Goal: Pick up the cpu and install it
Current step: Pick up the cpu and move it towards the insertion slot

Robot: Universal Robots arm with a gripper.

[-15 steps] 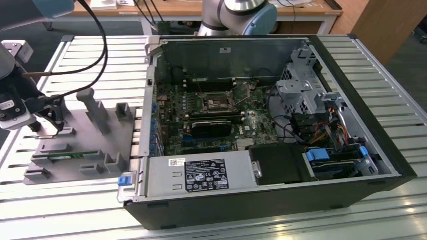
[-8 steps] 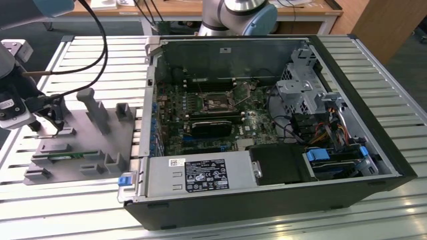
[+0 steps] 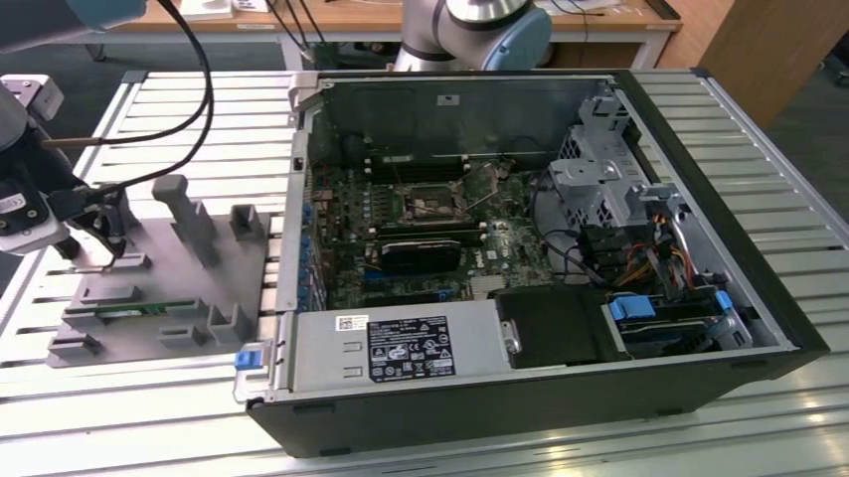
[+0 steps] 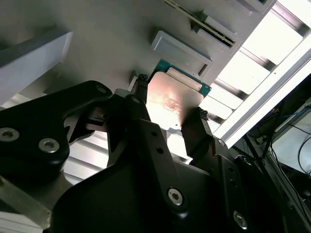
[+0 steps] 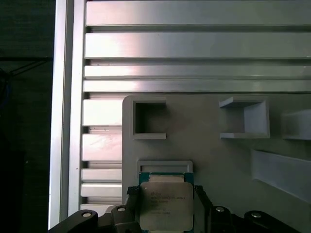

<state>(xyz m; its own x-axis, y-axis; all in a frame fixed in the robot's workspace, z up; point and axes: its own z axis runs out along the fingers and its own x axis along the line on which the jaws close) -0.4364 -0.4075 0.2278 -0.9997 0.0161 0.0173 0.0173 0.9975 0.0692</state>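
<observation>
At the grey fixture tray (image 3: 199,288) on the slatted surface (image 3: 133,397), the cpu (image 5: 165,206) is clamped at opposite edges by the claw (image 4: 170,101).

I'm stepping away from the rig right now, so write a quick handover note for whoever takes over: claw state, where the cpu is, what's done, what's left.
Claw: closed on two opposite edges of the small flat square silvery-grey cpu.
Cpu: at its pocket on the grey plastic fixture plate, at the exterior view's left, beside the open black computer case. Whether it is lifted clear cannot be told.
Done: the grasp on the cpu.
Left: the cpu is not yet in the motherboard socket inside the case; carrying and installing remain.
</observation>
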